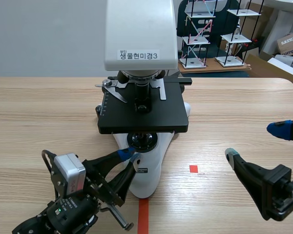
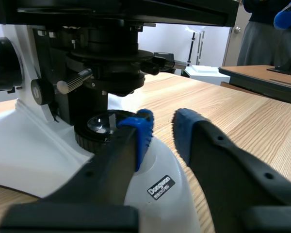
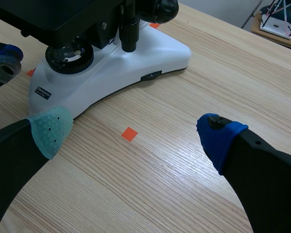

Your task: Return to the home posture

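Observation:
A white and black microscope stands mid-table, its label facing me. My left gripper sits low at the front left, its tips right against the front of the microscope's base, just short of the round lamp lens. Its blue pads stand a narrow gap apart with nothing between them. My right gripper hovers over bare table to the right of the microscope. It is wide open and empty, with one grey-green pad and one blue pad.
The microscope's black stage overhangs the left gripper. Wire-frame tower models and cardboard boxes stand beyond the table's far right edge. Bare wood lies around the right gripper.

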